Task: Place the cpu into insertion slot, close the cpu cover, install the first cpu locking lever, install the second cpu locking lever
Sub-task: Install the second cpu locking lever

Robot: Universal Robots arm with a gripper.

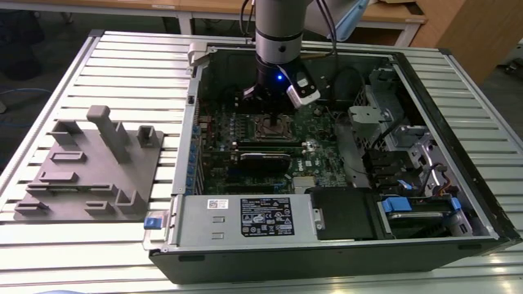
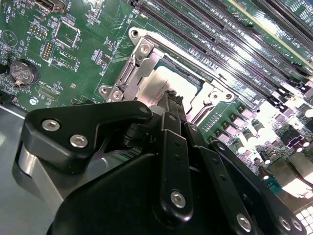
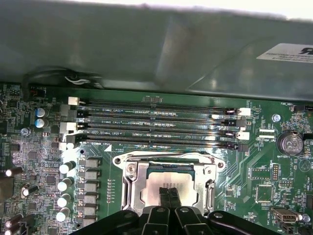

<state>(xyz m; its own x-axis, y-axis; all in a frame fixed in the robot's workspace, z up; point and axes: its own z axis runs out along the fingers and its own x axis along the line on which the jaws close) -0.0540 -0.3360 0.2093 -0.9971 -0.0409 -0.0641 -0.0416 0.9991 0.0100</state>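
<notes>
The insertion slot (image 1: pixel 272 130) sits in the middle of the motherboard inside the open computer case. In both wrist views the cpu (image 3: pixel 150 192) (image 2: pixel 164 84) lies flat in the slot with its silver face up. The cpu cover (image 3: pixel 133 187) (image 2: pixel 131 73) is down around it as a silver frame. A thin wire lever (image 3: pixel 166 154) runs along the slot's edge beside the memory slots. My gripper (image 3: pixel 169 194) (image 2: pixel 173 99) (image 1: pixel 270 114) hangs just above the cpu's face. Its black fingers (image 3: pixel 165 195) are pressed together, shut on nothing.
Long black memory slots (image 3: pixel 156 125) lie right beside the socket. The metal case wall (image 3: pixel 146 49) rises behind them. A black card (image 1: pixel 266 160) and a power supply (image 1: pixel 245 215) sit nearer the case front. A grey fixture (image 1: pixel 94 168) stands on the exterior view's left of the table.
</notes>
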